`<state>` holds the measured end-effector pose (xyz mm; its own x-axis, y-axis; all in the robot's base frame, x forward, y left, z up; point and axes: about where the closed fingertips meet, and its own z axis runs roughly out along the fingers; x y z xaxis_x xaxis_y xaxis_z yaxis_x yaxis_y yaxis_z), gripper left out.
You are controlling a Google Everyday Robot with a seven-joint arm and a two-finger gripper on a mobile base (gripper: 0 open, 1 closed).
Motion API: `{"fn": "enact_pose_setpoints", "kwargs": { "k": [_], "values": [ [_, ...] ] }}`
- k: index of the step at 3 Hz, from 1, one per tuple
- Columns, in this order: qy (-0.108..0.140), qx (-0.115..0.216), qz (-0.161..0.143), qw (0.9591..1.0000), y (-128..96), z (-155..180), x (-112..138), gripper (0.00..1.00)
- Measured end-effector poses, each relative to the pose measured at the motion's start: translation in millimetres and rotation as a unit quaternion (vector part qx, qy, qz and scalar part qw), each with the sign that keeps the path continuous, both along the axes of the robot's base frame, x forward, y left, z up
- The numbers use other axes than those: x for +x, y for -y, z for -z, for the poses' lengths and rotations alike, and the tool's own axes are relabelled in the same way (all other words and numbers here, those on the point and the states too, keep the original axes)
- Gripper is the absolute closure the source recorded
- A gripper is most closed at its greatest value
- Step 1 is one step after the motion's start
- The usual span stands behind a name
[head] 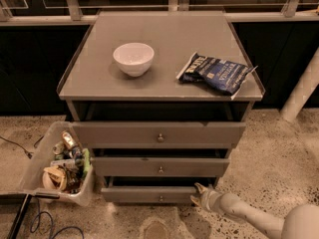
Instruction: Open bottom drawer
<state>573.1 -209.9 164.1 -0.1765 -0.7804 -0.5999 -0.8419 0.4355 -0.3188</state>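
The bottom drawer [144, 194] is the lowest grey front of the cabinet, with a small round knob [160, 198] at its centre. It stands pulled out a little, with a dark gap above it. My gripper [198, 194] is at the drawer's right end, close to the floor, on a pale arm that comes in from the lower right. Its fingertips sit against the drawer's right edge.
Two wider grey drawers [159, 133] sit above, also slightly out. On the cabinet top [99, 78] are a white bowl [133, 58] and a blue chip bag [215, 72]. A clear bin [37, 158] of clutter stands on the floor to the left, with cables nearby.
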Motion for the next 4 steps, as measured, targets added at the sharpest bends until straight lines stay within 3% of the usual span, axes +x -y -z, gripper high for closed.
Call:
{"fn": "enact_pose_setpoints", "kwargs": {
  "k": [1,2,4],
  "values": [
    [0.000,0.000,0.000,1.0000,0.0,0.0,0.0,0.35],
    [0.000,0.000,0.000,1.0000,0.0,0.0,0.0,0.37],
    [-0.003,0.004,-0.004,1.0000,1.1,-5.4,-7.9,0.84]
  ]
}}
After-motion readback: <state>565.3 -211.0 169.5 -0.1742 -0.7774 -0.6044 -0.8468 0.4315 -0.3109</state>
